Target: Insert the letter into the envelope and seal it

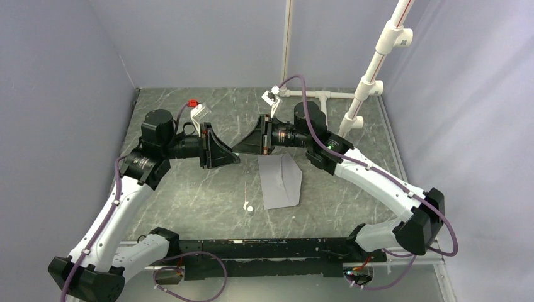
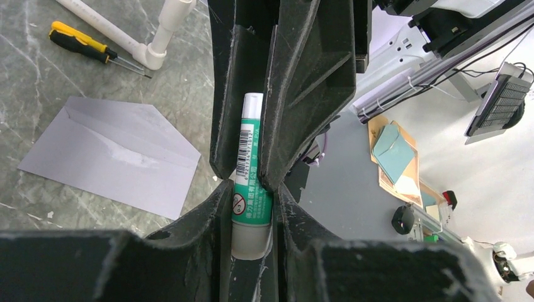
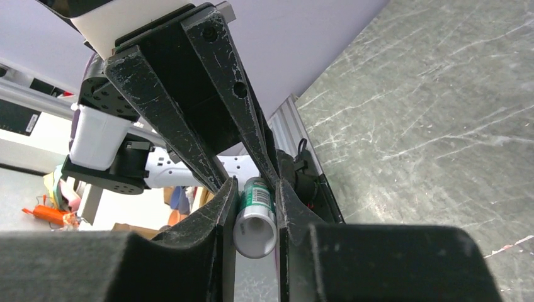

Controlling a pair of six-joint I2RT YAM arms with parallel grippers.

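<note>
My left arm reaches in from the left side of the table [image 1: 189, 189], forearm level and well above the surface. My left gripper [image 1: 235, 157] points right, toward the middle. In its wrist view, my left gripper [image 2: 253, 186] has both fingers pressed against the lower end of a glue stick [image 2: 248, 141]. It is a white tube with a green label and a barcode, and the left gripper is clamped on it.

At the middle my two grippers meet tip to tip over the table, with the glue stick lying along the line between them. Below that meeting point a small white bit [image 1: 249, 207] lies on the table. Just right of it is the envelope [image 1: 280, 182], plain grey and flat on the stone-patterned top, its long side running away from my bases. The left wrist view shows the envelope [image 2: 113, 157] with its pointed flap lines and a shiny smear across its face. I cannot tell whether the flap is stuck down.

My right gripper [image 1: 237, 150] comes in from the right and points left. Seen from its wrist, my right gripper [image 3: 257, 184] has its fingers closed snugly on either side of the glue stick [image 3: 254, 229], whose white round end faces the camera. Beyond it my left gripper [image 3: 248, 182] pinches the green-labelled part.

A white pipe stand [image 1: 371, 69] rises at the far right of the table.
</note>
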